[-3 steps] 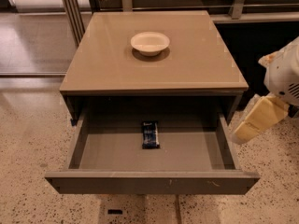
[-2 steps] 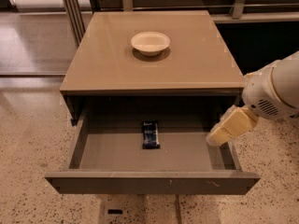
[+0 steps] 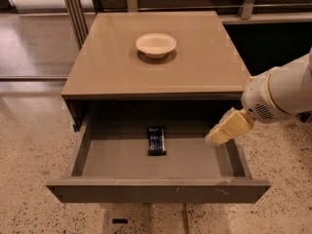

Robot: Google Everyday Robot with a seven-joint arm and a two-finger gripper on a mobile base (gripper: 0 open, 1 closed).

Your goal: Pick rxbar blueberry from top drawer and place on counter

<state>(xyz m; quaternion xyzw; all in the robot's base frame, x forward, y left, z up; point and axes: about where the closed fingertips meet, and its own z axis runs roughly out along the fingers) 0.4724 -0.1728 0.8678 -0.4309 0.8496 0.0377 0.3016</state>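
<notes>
The top drawer (image 3: 122, 189) stands pulled open below the counter (image 3: 122, 57). The rxbar blueberry (image 3: 156, 140), a small dark blue bar with pale lettering, lies flat on the drawer's grey floor near the middle. My gripper (image 3: 217, 136) comes in from the right on a white arm and hangs over the drawer's right side, to the right of the bar and apart from it. It holds nothing that I can see.
A white bowl (image 3: 156, 44) sits on the counter toward the back. Speckled terrazzo floor (image 3: 29, 145) surrounds the cabinet. Metal posts (image 3: 75, 9) and a dark shelf unit stand behind it.
My gripper has moved left and slightly down, from outside the cabinet's right edge to over the drawer's right side. The bar and bowl have not moved.
</notes>
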